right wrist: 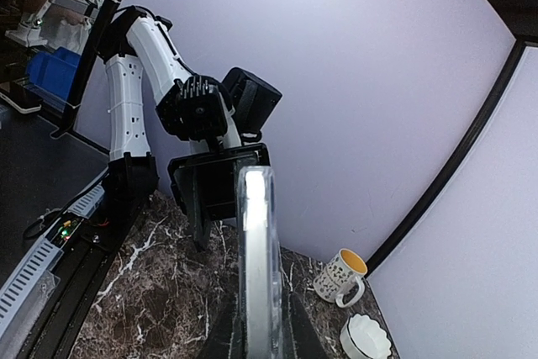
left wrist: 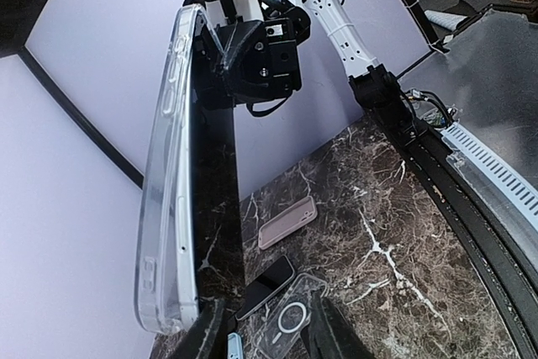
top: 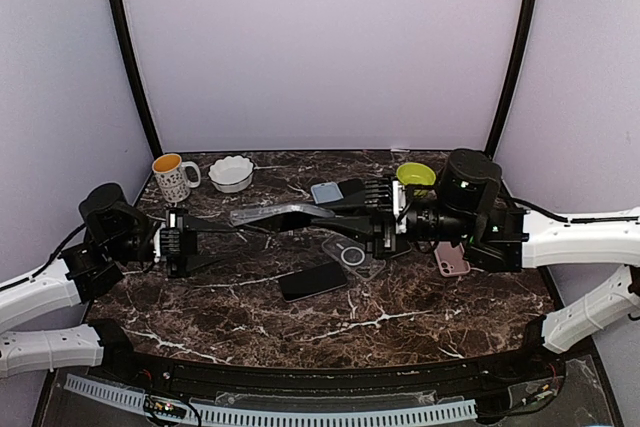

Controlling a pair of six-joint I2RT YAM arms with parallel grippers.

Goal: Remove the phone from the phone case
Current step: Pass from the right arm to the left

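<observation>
The right pincer [right wrist: 261,313] is clenched on one end of the clear case [left wrist: 168,174], holding it up off the table [top: 400,317]. The phone [left wrist: 214,208] sits in that case, stretching from the right pincer to the left pincer [left wrist: 267,310], and the case bows away from it along one side. The left pincer's jaws stand apart, released, with the phone's end just beside one finger. Below both pincers lie a second see-through cover [top: 350,255] and a dark handset [top: 313,280].
</observation>
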